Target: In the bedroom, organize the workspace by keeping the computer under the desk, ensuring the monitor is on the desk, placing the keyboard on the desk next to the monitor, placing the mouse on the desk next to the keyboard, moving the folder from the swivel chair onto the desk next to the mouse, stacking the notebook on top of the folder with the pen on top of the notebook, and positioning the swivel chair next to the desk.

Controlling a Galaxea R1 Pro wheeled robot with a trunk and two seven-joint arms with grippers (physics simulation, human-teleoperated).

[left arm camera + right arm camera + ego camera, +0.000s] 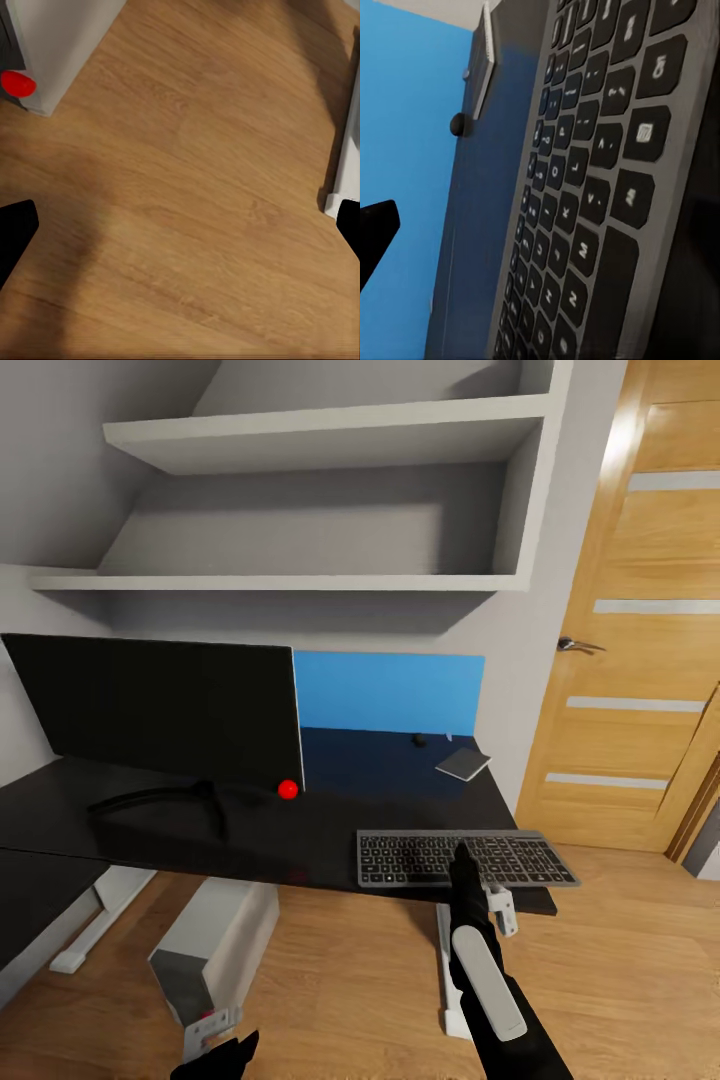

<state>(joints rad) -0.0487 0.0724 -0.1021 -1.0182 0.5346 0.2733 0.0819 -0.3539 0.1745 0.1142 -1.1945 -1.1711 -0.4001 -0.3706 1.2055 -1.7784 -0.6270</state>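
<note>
Right gripper over keyboard, desk edge

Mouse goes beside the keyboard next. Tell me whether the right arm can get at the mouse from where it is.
Probably yes. The right claw hangs over the keyboard at the desk's front edge. The mouse sits at the back by the blue panel, with bare desktop between; the notebook lies off to one side.

The right arm is a glossy black limb with a long, rounded white panel along its forearm, and a small white bracket juts from the wrist. Its gripper ends in slim black fingers. The left gripper is black too, with a white perforated bracket beside it.
</note>
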